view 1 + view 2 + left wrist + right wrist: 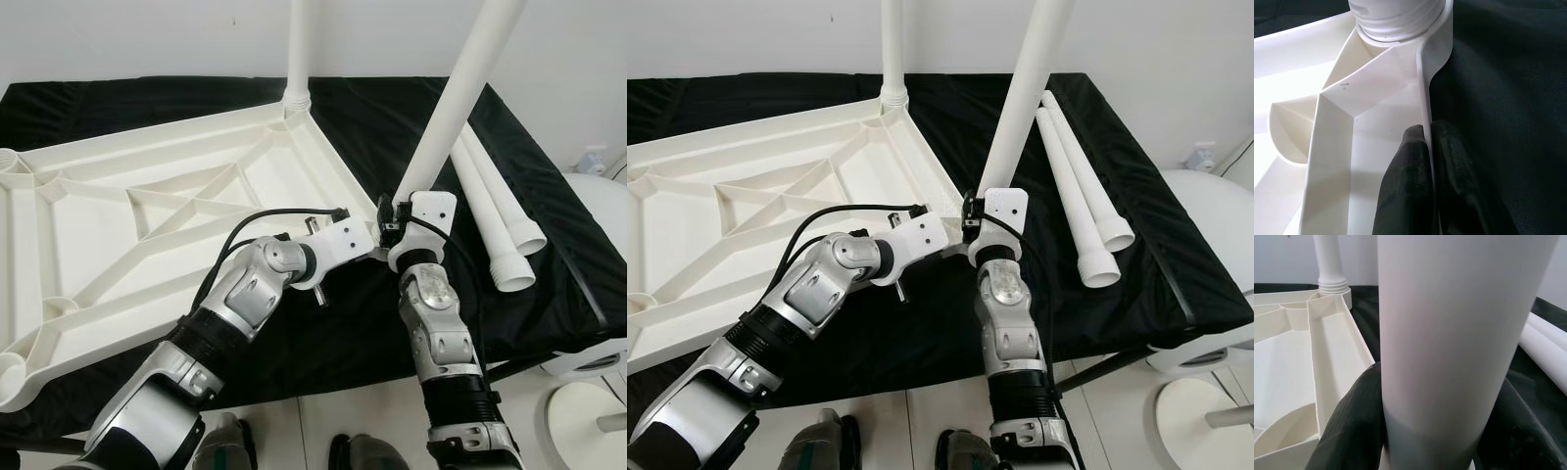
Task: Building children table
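The thin rim of the ribbed white plastic tabletop [147, 196], lying upside down on the black-draped counter [392, 117], is pinched by the left gripper [1427, 147] jaws. A smooth white cylindrical leg [1459, 342], slanting toward 1 o'clock, is clamped by the right gripper [1425, 431] jaws.

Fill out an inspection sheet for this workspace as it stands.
Surface: black cloth covers the bench.
Job's things: white tabletop lies underside up; one leg stands in its far corner socket; two spare legs lie to the right on the cloth.
Clutter: nothing seen.
Grippers: left gripper has its jaws pinched on the tabletop's edge wall; right gripper clamps a tilted leg near the tabletop's near right corner.
Cables: black cable loops over the left wrist; a short one sits at the right wrist.
Surroundings: white wall behind; white stool at right.
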`<state>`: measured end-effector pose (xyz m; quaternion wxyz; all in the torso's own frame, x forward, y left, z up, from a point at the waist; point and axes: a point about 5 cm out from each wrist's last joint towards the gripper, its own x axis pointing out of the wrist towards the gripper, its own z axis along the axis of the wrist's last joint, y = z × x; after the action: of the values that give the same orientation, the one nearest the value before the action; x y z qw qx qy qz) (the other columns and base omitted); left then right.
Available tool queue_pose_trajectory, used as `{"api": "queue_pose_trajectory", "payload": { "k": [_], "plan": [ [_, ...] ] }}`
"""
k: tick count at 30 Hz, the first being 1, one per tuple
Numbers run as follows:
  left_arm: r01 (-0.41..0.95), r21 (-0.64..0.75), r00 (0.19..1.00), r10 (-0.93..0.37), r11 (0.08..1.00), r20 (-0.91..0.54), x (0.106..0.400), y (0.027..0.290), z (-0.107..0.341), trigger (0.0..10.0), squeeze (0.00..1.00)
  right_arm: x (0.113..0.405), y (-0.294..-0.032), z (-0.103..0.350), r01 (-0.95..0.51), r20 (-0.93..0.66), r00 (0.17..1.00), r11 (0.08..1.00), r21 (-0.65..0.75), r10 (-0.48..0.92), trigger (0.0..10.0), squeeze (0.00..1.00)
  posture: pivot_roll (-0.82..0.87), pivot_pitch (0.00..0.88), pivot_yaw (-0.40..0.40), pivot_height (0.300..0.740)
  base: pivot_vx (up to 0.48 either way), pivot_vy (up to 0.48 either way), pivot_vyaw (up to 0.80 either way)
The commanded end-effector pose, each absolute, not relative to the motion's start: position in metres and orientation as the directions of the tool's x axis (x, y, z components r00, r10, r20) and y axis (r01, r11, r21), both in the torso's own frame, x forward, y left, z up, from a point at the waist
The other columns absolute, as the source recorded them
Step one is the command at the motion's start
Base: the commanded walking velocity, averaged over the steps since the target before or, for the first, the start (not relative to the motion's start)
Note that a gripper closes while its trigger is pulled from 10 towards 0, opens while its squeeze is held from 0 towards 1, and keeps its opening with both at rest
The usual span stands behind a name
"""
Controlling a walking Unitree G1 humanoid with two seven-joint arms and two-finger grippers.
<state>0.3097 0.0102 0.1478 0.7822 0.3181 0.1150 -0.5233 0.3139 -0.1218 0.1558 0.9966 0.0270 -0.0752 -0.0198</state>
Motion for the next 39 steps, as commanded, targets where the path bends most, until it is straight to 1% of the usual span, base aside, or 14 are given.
{"api": "queue_pose_trajectory", "payload": {
  "k": [1, 3, 4, 5, 18, 20, 22, 25, 26, 29, 31, 34, 35, 39],
  "plan": [
    [0.905, 0.39, 0.359, -0.801, 0.172, -0.48, 0.299, -0.009, 0.155, 10.0, 0.0, 0.313, -0.124, 0.148, 0.058, 0.103, 0.993, 0.997, 0.055, -0.063, 10.0, 0.0, -0.04, 0.077, -0.041, 0.74, 0.0, 0.0, 0.0],
    [0.905, 0.39, 0.359, -0.801, 0.172, -0.479, 0.299, -0.008, 0.155, 10.0, 0.0, 0.313, -0.126, 0.147, 0.062, 0.098, 0.993, 0.996, 0.064, -0.068, 10.0, 0.0, -0.04, 0.076, -0.043, 0.74, 0.0, 0.0, 0.0],
    [0.905, 0.39, 0.36, -0.8, 0.173, -0.479, 0.299, -0.008, 0.156, 10.0, 0.0, 0.313, -0.126, 0.147, 0.066, 0.097, 0.993, 0.996, 0.065, -0.072, 10.0, 0.19, -0.03, 0.076, -0.043, 0.74, 0.0, 0.0, 0.0],
    [0.904, 0.39, 0.361, -0.8, 0.175, -0.479, 0.299, -0.008, 0.156, 10.0, 0.0, 0.312, -0.125, 0.147, 0.058, 0.095, 0.993, 0.995, 0.083, -0.065, 10.0, 1.0, -0.03, 0.075, -0.045, 0.74, 0.0, 0.0, 0.0],
    [0.903, 0.391, 0.363, -0.8, 0.176, -0.479, 0.299, -0.008, 0.155, 10.0, 0.0, 0.311, -0.127, 0.151, 0.027, 0.118, 0.992, 0.994, 0.102, -0.039, 10.0, 1.0, -0.04, 0.065, -0.049, 0.74, 0.0, 0.0, 0.0],
    [0.903, 0.392, 0.363, -0.8, 0.175, -0.478, 0.299, -0.008, 0.155, 10.0, 0.0, 0.311, -0.129, 0.152, 0.0, 0.127, 0.992, 0.994, 0.109, -0.014, 10.0, 1.0, -0.04, 0.062, -0.049, 0.74, 0.0, 0.0, 0.0],
    [0.903, 0.393, 0.361, -0.8, 0.172, -0.479, 0.299, -0.009, 0.154, 10.0, 0.0, 0.315, -0.137, 0.148, -0.096, 0.106, 0.991, 0.991, 0.096, 0.086, 10.0, 1.0, -0.04, 0.057, -0.047, 0.74, 0.0, 0.0, 0.0],
    [0.904, 0.394, 0.359, -0.801, 0.169, -0.48, 0.299, -0.009, 0.154, 10.0, 0.0, 0.317, -0.142, 0.145, -0.116, 0.093, 0.99, 0.99, 0.076, 0.109, 10.0, 1.0, -0.04, 0.052, -0.046, 0.74, 0.0, 0.0, 0.0],
    [0.903, 0.395, 0.358, -0.801, 0.168, -0.479, 0.299, -0.01, 0.155, 10.0, 0.0, 0.319, -0.147, 0.142, -0.161, 0.08, 0.985, 0.985, 0.059, 0.156, 10.0, 0.0, -0.04, 0.047, -0.048, 0.74, 0.0, 0.0, 0.0],
    [0.902, 0.397, 0.36, -0.802, 0.169, -0.477, 0.299, -0.01, 0.156, 10.0, 0.0, 0.32, -0.16, 0.14, -0.247, 0.072, 0.967, 0.969, 0.025, 0.245, 10.0, 0.0, -0.04, 0.043, -0.05, 0.74, 0.0, 0.0, 0.0],
    [0.901, 0.399, 0.361, -0.801, 0.168, -0.477, 0.3, -0.01, 0.155, 10.0, 0.0, 0.319, -0.168, 0.139, -0.338, 0.052, 0.939, 0.94, -0.043, 0.34, 10.0, 0.0, -0.04, 0.039, -0.049, 0.74, 0.0, 0.0, 0.0],
    [0.901, 0.4, 0.361, -0.801, 0.168, -0.477, 0.299, -0.01, 0.155, 10.0, 0.0, 0.318, -0.171, 0.139, -0.376, 0.038, 0.925, 0.924, -0.067, 0.378, 10.0, 0.0, -0.04, 0.039, -0.049, 0.74, 0.0, 0.0, 0.0],
    [0.902, 0.399, 0.359, -0.801, 0.166, -0.478, 0.299, -0.01, 0.155, 10.0, 0.0, 0.315, -0.18, 0.14, -0.457, 0.019, 0.887, 0.883, -0.107, 0.461, 10.0, 0.0, -0.04, 0.037, -0.049, 0.74, 0.0, 0.0, 0.0],
    [0.902, 0.399, 0.358, -0.802, 0.165, -0.478, 0.299, -0.01, 0.155, 10.0, 0.0, 0.316, -0.189, 0.144, -0.488, 0.021, 0.869, 0.863, -0.128, 0.495, 10.0, 0.0, -0.04, 0.035, -0.048, 0.74, 0.0, 0.0, 0.0]
  ]
}}
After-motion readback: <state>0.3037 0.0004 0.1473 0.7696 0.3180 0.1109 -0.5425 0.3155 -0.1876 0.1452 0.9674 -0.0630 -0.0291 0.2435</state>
